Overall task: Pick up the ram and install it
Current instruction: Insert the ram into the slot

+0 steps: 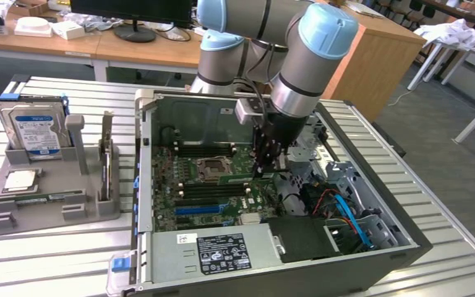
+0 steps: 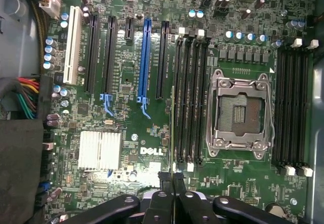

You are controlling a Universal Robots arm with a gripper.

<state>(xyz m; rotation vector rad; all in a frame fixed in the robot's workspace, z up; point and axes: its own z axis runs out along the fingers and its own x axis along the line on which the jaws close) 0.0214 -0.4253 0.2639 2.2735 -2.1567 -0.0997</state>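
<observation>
— Gripper [image 2: 173, 179] clenched on the ram [image 2: 173, 133], which hangs edge-on over the memory slots [image 2: 195, 97], beside the empty processor socket [image 2: 240, 113].
— We log pickup done. Seating not yet done, we judge; contact with a slot unclear.

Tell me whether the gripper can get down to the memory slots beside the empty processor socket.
Probably yes. The gripper, shut on the ram held edge-on, hangs directly over the memory slots beside the processor socket. The slots look empty and nothing stands between.
</observation>
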